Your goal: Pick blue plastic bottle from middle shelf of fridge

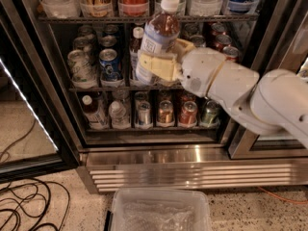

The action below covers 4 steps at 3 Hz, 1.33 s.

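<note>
— Where was the gripper?
— Mid-view, cream fingers clamped round the blue plastic bottle; jaws closed on its lower half.
— And the arm?
— White, stretched in from the right; wrist roughly level — pointing left.

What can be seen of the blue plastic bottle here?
The blue plastic bottle is clear plastic with brown drink showing near the shoulder, a white cap and a pale blue-and-white wrap label. It leans, cap toward the upper right, in front of the middle shelf of the fridge, its cap reaching the rack above. The hand is shut on its lower half, one cream finger across the front. Whether its base rests on the shelf cannot be told.
</note>
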Available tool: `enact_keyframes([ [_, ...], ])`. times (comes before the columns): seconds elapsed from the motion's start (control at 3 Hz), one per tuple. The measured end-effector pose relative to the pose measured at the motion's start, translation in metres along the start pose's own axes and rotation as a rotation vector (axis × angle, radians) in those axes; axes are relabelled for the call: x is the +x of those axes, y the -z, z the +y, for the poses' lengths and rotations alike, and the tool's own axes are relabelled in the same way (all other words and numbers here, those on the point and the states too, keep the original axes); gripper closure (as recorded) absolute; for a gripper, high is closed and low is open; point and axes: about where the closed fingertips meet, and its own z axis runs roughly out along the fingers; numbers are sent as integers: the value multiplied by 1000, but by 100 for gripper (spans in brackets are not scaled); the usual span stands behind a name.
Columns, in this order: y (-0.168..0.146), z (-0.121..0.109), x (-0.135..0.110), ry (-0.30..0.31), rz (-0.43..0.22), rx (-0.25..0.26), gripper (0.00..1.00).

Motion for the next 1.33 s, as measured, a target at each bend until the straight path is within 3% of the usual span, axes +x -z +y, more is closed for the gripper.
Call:
enact_keyframes([
  [0.33,47,-72,-43,38,28,-6,100],
  [1.0,44,-69,-45,41,30,-27,100],
  [1.33,48,-70,-60,104,40,-93,100],
])
